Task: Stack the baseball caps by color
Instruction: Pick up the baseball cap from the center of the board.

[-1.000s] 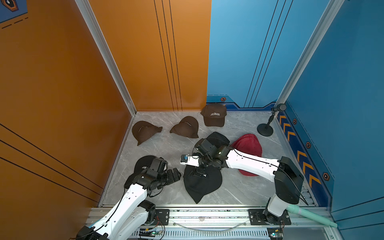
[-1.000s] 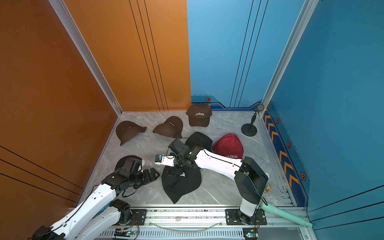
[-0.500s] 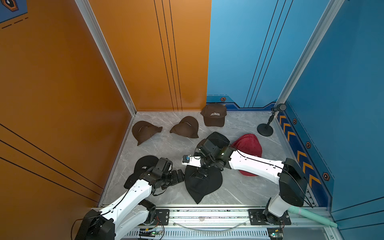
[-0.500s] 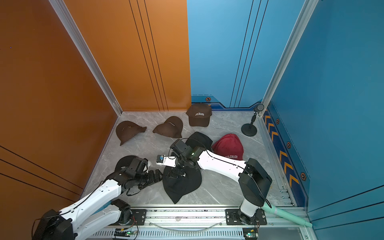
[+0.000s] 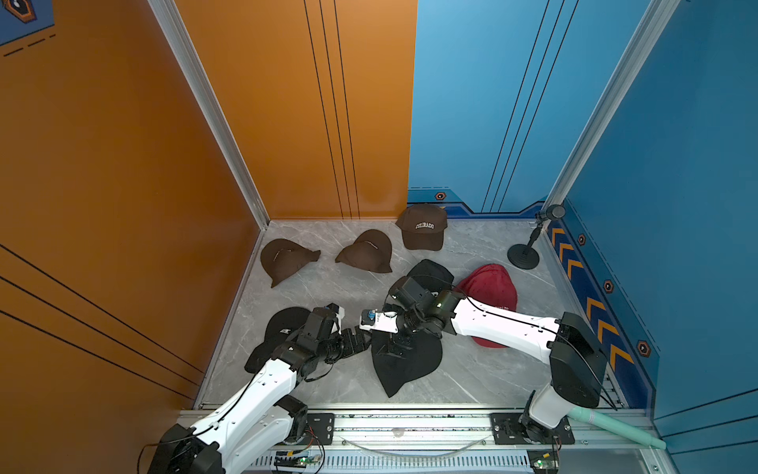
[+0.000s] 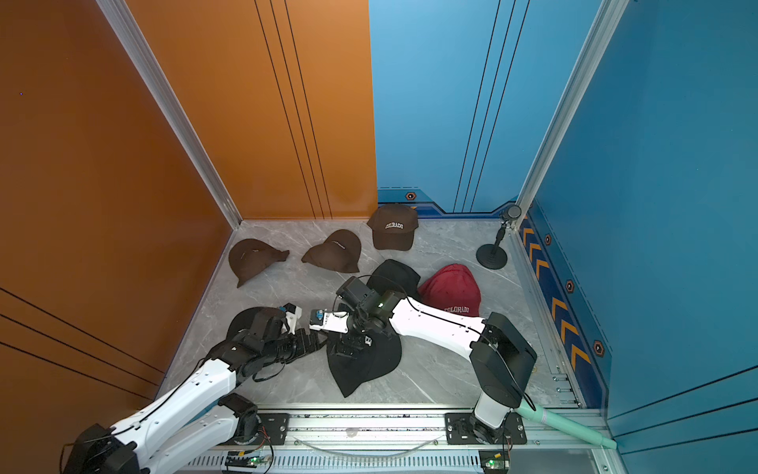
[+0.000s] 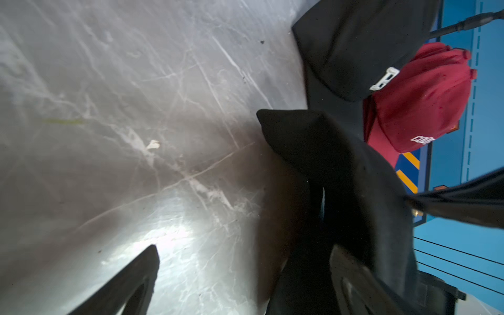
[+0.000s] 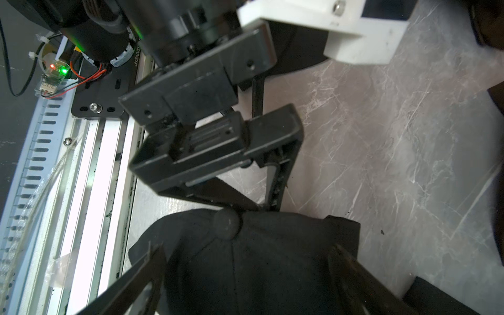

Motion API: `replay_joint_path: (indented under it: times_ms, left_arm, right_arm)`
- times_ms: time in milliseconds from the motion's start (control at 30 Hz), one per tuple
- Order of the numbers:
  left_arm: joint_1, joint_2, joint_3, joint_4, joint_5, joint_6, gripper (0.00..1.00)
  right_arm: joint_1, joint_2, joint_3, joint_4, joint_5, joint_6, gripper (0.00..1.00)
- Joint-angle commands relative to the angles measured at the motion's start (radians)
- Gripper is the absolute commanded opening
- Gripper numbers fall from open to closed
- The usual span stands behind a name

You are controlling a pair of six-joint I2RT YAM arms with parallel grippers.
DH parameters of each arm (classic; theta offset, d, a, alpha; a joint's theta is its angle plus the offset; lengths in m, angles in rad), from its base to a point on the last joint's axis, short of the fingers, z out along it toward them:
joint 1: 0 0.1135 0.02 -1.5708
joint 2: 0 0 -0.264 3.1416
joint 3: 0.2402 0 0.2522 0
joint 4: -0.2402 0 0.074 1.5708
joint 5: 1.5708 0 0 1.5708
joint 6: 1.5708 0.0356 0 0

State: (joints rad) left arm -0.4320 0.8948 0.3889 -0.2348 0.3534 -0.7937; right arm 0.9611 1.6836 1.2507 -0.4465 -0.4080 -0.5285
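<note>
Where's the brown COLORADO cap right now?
In both top views the brown COLORADO cap sits at the back of the table, against the back wall where orange meets blue, just right of another brown cap.

L claw (image 5: 361,341) moved fwd, now at front black cap (image 5: 406,369) edge; R claw (image 8: 248,249) opened wider.

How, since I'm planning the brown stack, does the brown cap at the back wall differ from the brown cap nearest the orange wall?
The back-wall brown cap sits upright, brim forward; the orange-wall brown cap lies slumped on its side. The back-wall brown cap shows bold white COLORADO lettering; the orange-wall brown cap shows only a thin pale mark. Both are dark brown and lie singly.
</note>
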Motion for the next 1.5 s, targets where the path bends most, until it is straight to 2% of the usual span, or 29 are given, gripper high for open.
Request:
replay_joint_path:
  times_ms: [0, 333, 433, 567, 733, 800, 933, 1067, 1167, 1300, 1467]
  left_arm:
    - [0.006, -0.004, 0.008, 0.032, 0.042, 0.006, 0.98]
    - [0.013, -0.04, 0.021, 0.012, 0.055, 0.016, 0.98]
    - [0.016, -0.042, 0.024, 0.009, 0.059, 0.017, 0.98]
    - [0.021, -0.044, 0.03, 0.003, 0.064, 0.022, 0.98]
    - [0.037, -0.055, 0.036, -0.014, 0.069, 0.032, 0.98]
    - [0.047, -0.065, 0.045, -0.036, 0.066, 0.044, 0.98]
    - [0.074, -0.105, 0.088, -0.132, 0.01, 0.108, 0.98]
    - [0.076, -0.135, 0.182, -0.252, -0.146, 0.226, 0.98]
    - [0.078, -0.123, 0.229, -0.247, -0.212, 0.269, 0.98]
    - [0.08, -0.079, 0.286, -0.211, -0.263, 0.32, 0.98]
    - [0.083, -0.021, 0.329, -0.148, -0.271, 0.372, 0.98]
  right_arm:
    - [0.006, 0.034, -0.006, -0.034, 0.011, -0.015, 0.93]
    - [0.006, 0.079, 0.029, -0.056, 0.03, 0.005, 0.78]
    - [0.003, 0.08, 0.037, -0.066, 0.021, 0.005, 0.61]
    - [0.0, 0.086, 0.05, -0.083, 0.015, 0.005, 0.45]
    - [-0.004, 0.094, 0.067, -0.107, 0.008, 0.003, 0.31]
    - [-0.006, 0.095, 0.071, -0.112, 0.005, 0.005, 0.3]
    - [-0.016, 0.089, 0.082, -0.127, 0.004, 0.02, 0.2]
    - [-0.047, 0.065, 0.097, -0.127, -0.007, 0.09, 0.08]
    - [-0.072, 0.033, 0.1, -0.116, 0.009, 0.157, 0.03]
    - [-0.099, -0.039, 0.101, -0.102, 0.083, 0.288, 0.02]
    - [-0.146, -0.239, 0.054, -0.049, 0.222, 0.494, 0.04]
